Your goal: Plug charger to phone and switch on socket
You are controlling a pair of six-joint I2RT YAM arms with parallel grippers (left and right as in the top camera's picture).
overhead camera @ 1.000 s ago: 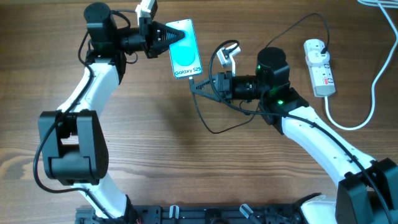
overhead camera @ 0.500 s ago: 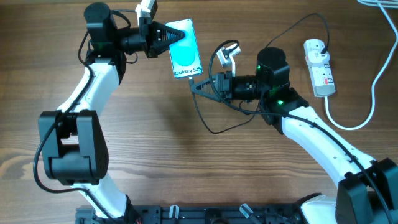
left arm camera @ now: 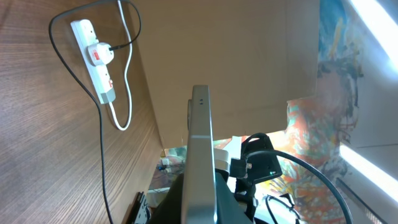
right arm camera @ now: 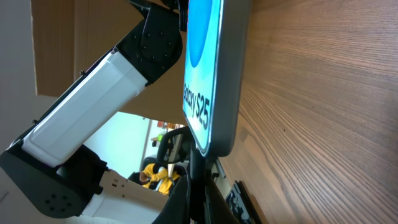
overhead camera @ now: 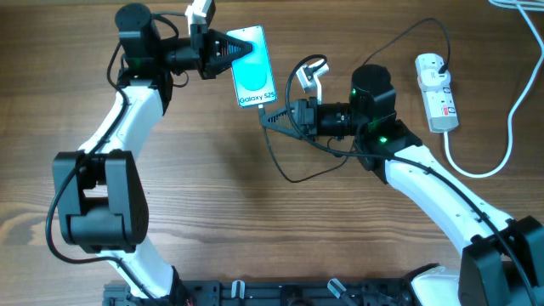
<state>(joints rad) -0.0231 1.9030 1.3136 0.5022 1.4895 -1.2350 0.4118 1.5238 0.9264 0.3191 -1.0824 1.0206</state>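
Observation:
The phone [overhead camera: 253, 66] has a teal screen with "Galaxy S25" text and is held off the table. My left gripper [overhead camera: 231, 53] is shut on its left edge; the left wrist view shows the phone [left arm camera: 200, 162] edge-on between the jaws. My right gripper [overhead camera: 266, 116] is shut on the charger tip, right at the phone's bottom edge. In the right wrist view the black connector [right arm camera: 196, 163] meets the phone's lower end [right arm camera: 214, 81]. The thin black charger cable [overhead camera: 285, 166] loops over the table to the white socket strip [overhead camera: 435, 92], where a plug sits.
The socket's thick white cord [overhead camera: 510, 127] curves off at the far right. The socket also shows in the left wrist view [left arm camera: 93, 59]. The table is bare wood [overhead camera: 255, 229].

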